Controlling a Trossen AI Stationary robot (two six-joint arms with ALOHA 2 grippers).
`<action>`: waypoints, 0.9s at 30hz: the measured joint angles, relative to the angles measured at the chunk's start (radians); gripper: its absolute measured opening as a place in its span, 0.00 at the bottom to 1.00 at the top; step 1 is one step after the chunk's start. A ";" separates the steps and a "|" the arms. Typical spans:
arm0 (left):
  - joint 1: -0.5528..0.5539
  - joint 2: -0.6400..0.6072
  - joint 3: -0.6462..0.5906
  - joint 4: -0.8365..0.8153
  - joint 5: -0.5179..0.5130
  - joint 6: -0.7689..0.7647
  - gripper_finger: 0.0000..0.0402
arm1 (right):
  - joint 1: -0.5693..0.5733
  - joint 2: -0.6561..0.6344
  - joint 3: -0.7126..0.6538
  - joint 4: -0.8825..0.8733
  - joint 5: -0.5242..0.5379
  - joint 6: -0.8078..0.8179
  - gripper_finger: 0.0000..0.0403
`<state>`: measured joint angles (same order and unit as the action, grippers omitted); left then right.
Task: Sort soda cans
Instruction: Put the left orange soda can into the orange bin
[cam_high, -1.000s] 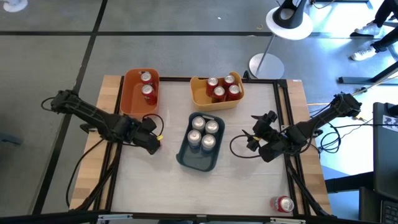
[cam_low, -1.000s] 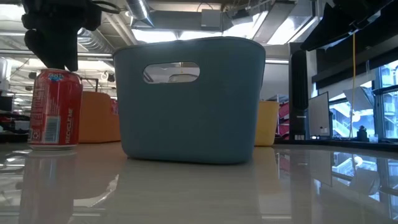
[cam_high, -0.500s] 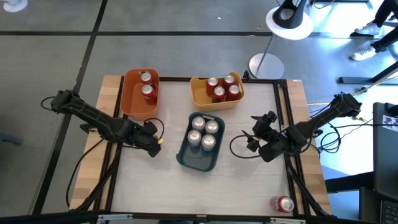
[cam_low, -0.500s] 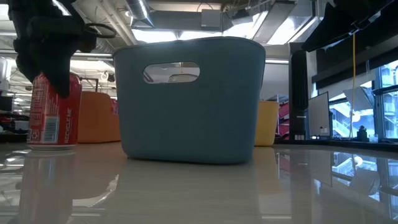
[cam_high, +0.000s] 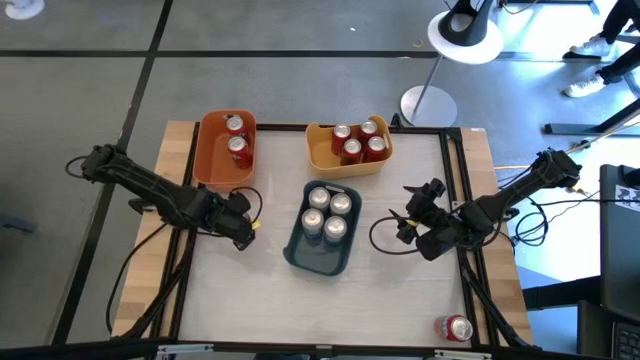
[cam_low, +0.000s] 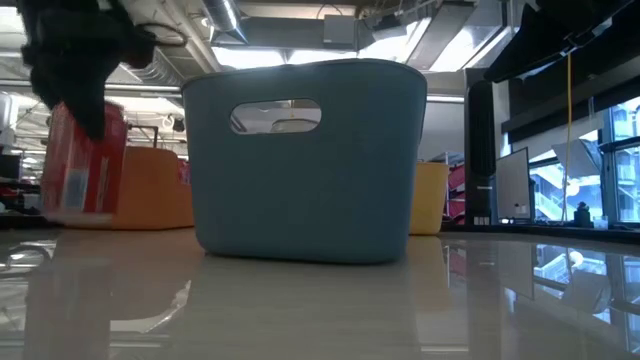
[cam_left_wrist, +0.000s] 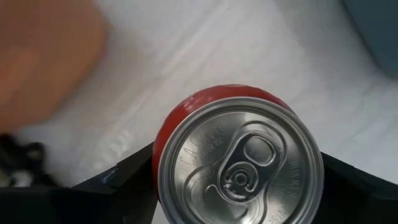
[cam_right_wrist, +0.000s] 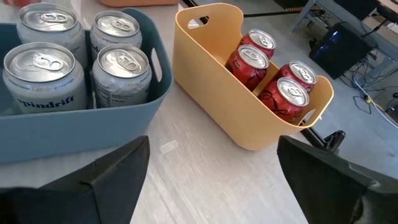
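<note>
Left wrist view looks straight down on a red soda can (cam_left_wrist: 239, 158), its silver top and pull tab facing the camera, with that arm's two dark fingers (cam_left_wrist: 127, 180) pressed against its sides. The left end effector (cam_high: 240, 225) is closed on this can, just in front of the orange bin (cam_high: 205, 165) and to the left of the blue-grey bin (cam_high: 300, 255). In the low view the can (cam_low: 85, 160) is tilted, its base off the counter (cam_low: 320, 300), with the dark end effector over its top.

Four silver-grey cans (cam_high: 328, 212) stand upright inside the blue-grey bin at the middle of the counter. The orange bin at the back left holds two red cans (cam_high: 237, 138), one behind the other. The yellow bin (cam_high: 320, 155) at the back, right of the orange one, holds four red cans (cam_high: 358, 140). One more red can (cam_high: 456, 327) stands upright at the front right corner of the counter, well apart from the bins.

The right end effector (cam_high: 410, 222) is over the counter to the right of the blue-grey bin, its fingers (cam_right_wrist: 112, 180) spread wide with nothing between them, pointing toward the blue-grey and yellow bins.
</note>
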<state>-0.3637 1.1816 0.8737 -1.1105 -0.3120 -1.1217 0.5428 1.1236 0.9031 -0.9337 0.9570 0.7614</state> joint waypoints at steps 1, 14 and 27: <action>0.003 0.000 0.026 -0.037 -0.014 0.002 0.73 | 0.000 0.000 0.000 0.000 0.001 0.000 0.88; 0.098 -0.038 0.394 -0.346 -0.480 0.117 0.73 | 0.000 0.000 0.000 0.010 0.149 -0.001 0.88; 0.516 -0.113 0.419 -0.438 -0.701 0.220 0.75 | 0.000 0.000 0.000 0.039 0.161 -0.001 0.88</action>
<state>0.1521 1.0691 1.2932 -1.5488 -1.0132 -0.9016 0.5426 1.1236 0.9031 -0.8948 1.1183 0.7605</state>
